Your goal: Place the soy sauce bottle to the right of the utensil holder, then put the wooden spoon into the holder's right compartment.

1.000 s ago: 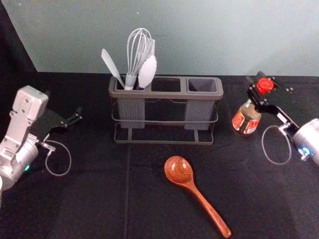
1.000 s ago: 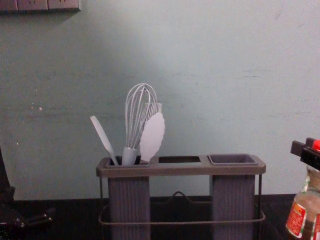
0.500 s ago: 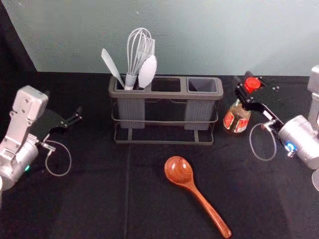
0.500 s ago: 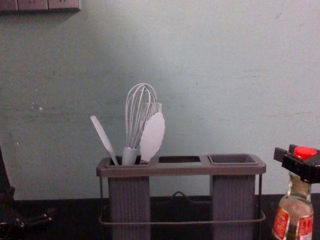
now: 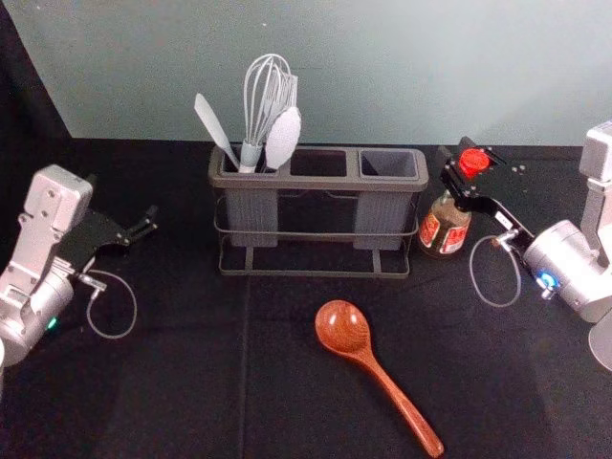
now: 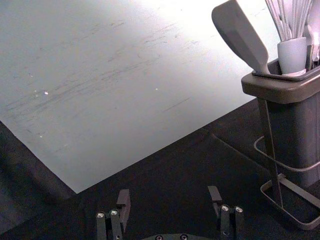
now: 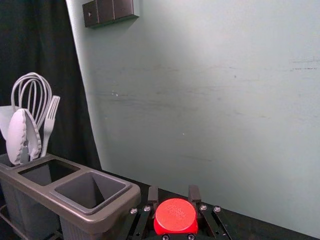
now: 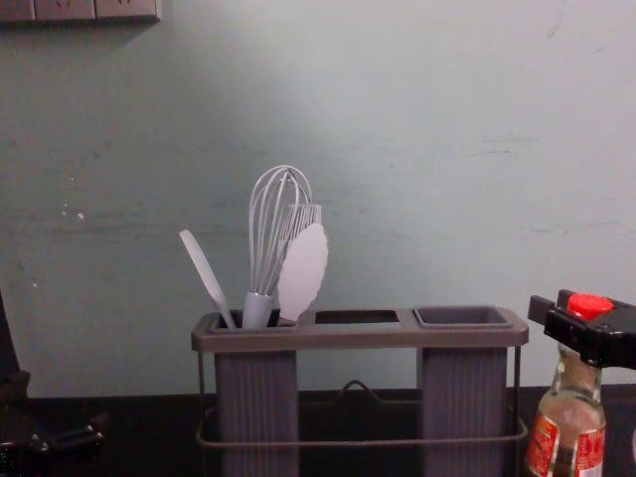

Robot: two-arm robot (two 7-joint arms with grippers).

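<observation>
- The bottle [image 5: 445, 228] is held, roughly upright, to the right of the holder [image 5: 318, 180], just beside its right end; whether its base touches the cloth [image 5: 239, 382] cannot be told.
- The bottle's top is clamped by the right gripper [image 5: 470, 161], whose fingers [image 7: 194, 196] are set on either side of the red cap [image 7: 175, 215].
- The right gripper is placed right of the holder, reaching in from the view's right edge in both head and chest views.
- The spoon [image 5: 382, 375] is laid on the cloth in front of the holder, its bowl turned toward the holder and its handle slanted toward the near right.
- A whisk [image 5: 266, 96], a spatula [image 5: 214, 126] and other white utensils are held in the left compartment [image 5: 229, 168].
- The left gripper [image 5: 121, 198] is parked left of the holder, its fingers spread apart with nothing gripped.
</observation>
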